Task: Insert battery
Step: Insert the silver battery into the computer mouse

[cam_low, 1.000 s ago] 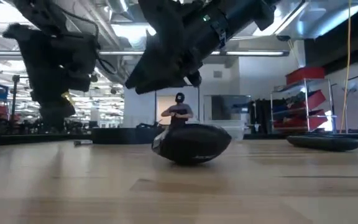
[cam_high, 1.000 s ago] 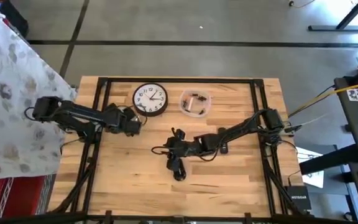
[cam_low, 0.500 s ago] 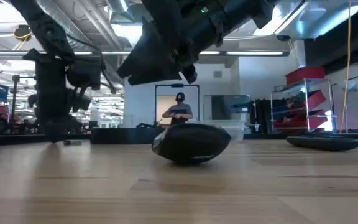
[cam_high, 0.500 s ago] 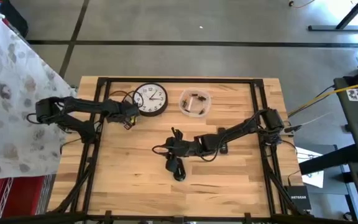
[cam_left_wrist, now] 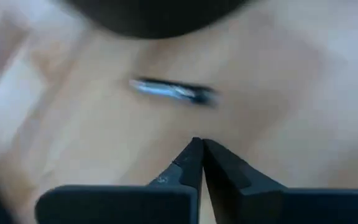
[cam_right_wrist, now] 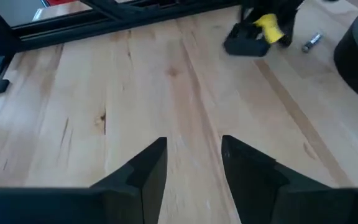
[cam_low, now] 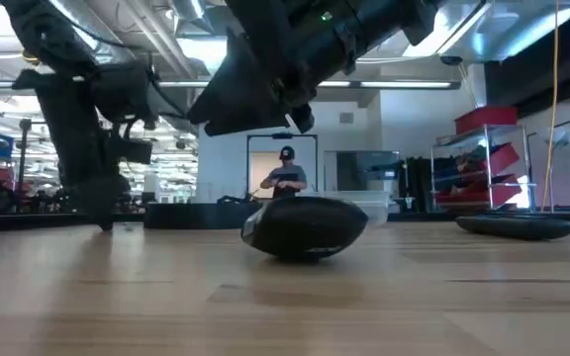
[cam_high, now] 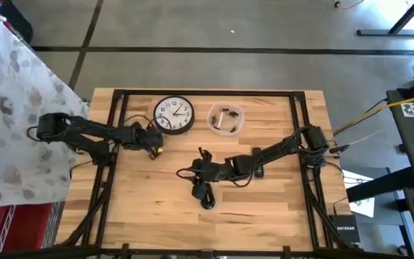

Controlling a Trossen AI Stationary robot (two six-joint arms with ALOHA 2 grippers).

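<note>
A small silver-and-black battery (cam_left_wrist: 173,91) lies flat on the wooden table just in front of the round wall clock (cam_high: 173,115). The right wrist view shows the same battery (cam_right_wrist: 311,42). My left gripper (cam_left_wrist: 197,143) is shut and points down at the table a short way from the battery, without touching it. My right gripper (cam_right_wrist: 194,155) hangs open above bare wood at mid-table (cam_high: 201,167), with nothing between its fingers. A black rounded device (cam_low: 305,227) rests on the table near it.
A clear bowl (cam_high: 226,119) holding several small batteries stands right of the clock at the far side. The black device (cam_high: 204,196) lies just toward the near edge from my right gripper. Black frame rails run along both table sides. A person stands far behind the table.
My left gripper has come down from well above the table until its tips are close to the wood beside the battery. It swung a little toward the clock on the way and then back. Its fingers stay shut.
</note>
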